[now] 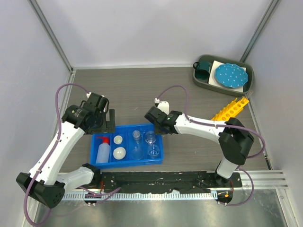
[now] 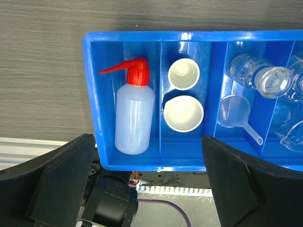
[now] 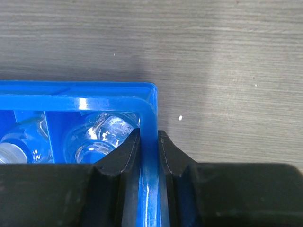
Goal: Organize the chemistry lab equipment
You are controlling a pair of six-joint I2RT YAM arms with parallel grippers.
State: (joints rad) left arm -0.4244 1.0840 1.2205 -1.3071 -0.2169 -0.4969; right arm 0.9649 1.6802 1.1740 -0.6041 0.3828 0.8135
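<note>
A blue tray (image 1: 128, 163) lies between the arms. It holds a white squeeze bottle (image 1: 103, 150) with a red nozzle, two white round dishes (image 1: 117, 140), a clear flask (image 1: 137, 137) and clear beakers (image 1: 153, 151). In the left wrist view the bottle (image 2: 134, 118) and the dishes lie in separate compartments, and the funnel and flask share another. My left gripper (image 1: 103, 128) hovers open over the tray's left end, its fingers (image 2: 61, 179) wide apart. My right gripper (image 3: 148, 137) is shut on the tray's right wall (image 3: 148, 113), near the far corner. A yellow tube rack (image 1: 229, 109) lies at the right.
A grey bin (image 1: 222, 90) at the back right holds a teal mug (image 1: 203, 70) and a blue white-dotted plate (image 1: 230, 75). Enclosure walls close in the table's sides and back. A black rail (image 1: 189, 177) runs along the near edge.
</note>
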